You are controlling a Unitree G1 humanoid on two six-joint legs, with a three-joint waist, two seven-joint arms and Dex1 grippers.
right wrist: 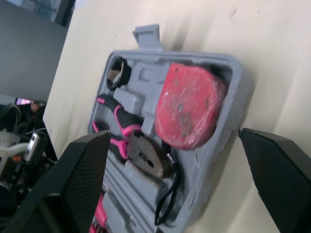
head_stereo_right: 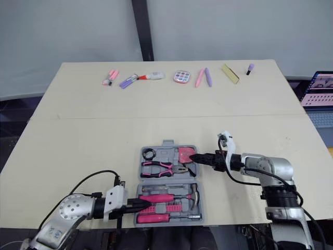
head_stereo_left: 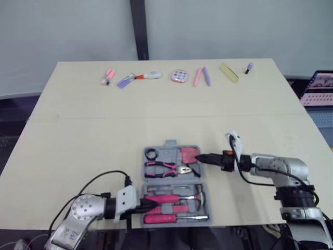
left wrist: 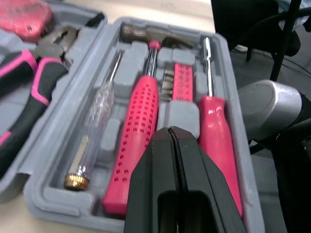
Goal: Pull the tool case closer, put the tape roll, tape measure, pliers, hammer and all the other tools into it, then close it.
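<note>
The grey tool case point(head_stereo_left: 165, 152) lies open at the table's front middle. Its far half holds a black tape roll point(head_stereo_left: 151, 153), pink-and-black pliers point(head_stereo_left: 165, 168) and a red tape measure point(right wrist: 187, 104). In the near half lie the pink-handled hammer point(left wrist: 141, 121), a red screwdriver point(left wrist: 216, 126), a clear tester screwdriver point(left wrist: 95, 131) and a bit holder. My left gripper point(left wrist: 169, 130) is shut with nothing between its fingers, low over the near half's left end. At the far half's right edge my right gripper point(head_stereo_left: 200, 158) stands open, its fingers spread either side of the tape measure.
Along the table's far edge lies a row of small things: pink markers point(head_stereo_left: 107, 77), purple pens point(head_stereo_left: 125, 81), a round pink case point(head_stereo_left: 179, 76), a yellow strip point(head_stereo_left: 229, 73). A laptop point(head_stereo_left: 318, 88) sits off the table's right side. The case reaches close to the front edge.
</note>
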